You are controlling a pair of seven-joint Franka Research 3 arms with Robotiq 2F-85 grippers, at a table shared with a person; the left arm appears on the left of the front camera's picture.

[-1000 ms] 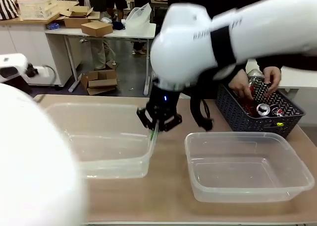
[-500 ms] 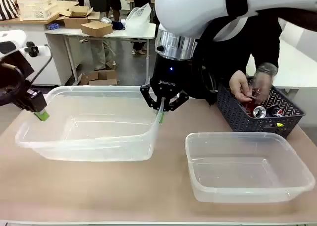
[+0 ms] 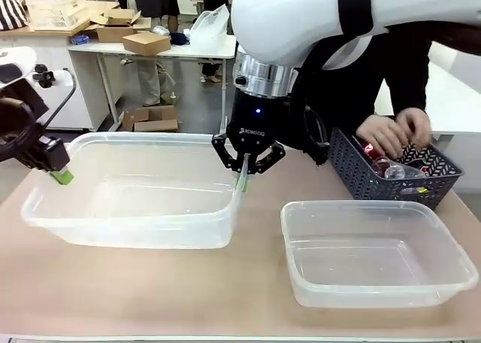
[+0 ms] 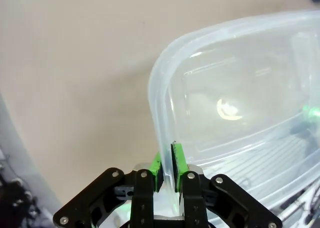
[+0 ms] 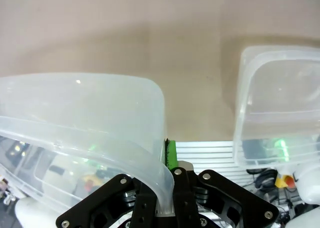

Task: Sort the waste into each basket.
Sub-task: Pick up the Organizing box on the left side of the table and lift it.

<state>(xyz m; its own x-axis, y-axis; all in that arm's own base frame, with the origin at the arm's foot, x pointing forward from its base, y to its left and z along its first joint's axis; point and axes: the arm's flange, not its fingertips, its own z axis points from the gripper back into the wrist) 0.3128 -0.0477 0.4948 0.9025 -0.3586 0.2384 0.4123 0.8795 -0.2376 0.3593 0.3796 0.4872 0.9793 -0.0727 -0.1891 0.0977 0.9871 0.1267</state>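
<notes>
Two clear plastic baskets are in view, the right one on the table and the left one held above it. My left gripper (image 3: 58, 174) is shut on the left end rim of the left basket (image 3: 150, 138), and my right gripper (image 3: 242, 170) is shut on its right end rim. In the left wrist view the left gripper (image 4: 167, 160) pinches the left basket's rim (image 4: 165, 88) between its green pads. The right gripper (image 5: 167, 155) likewise clamps the left basket's wall (image 5: 100, 103). The right basket (image 3: 361, 206) stands empty at the near right, also seen as the right basket (image 5: 280, 88). The waste (image 3: 391, 167), red and silver cans and a clear bottle, lies in a dark lattice basket (image 3: 361, 179).
A person's hands (image 3: 394, 129) reach into the dark lattice basket at the far right. My right arm (image 3: 338, 19) spans the top of the front view. Bare table (image 3: 255, 283) lies between and in front of the two clear baskets.
Over the last second the left basket rose, held at both ends, and my left arm cleared the near view. The person's hands moved within the dark basket.
</notes>
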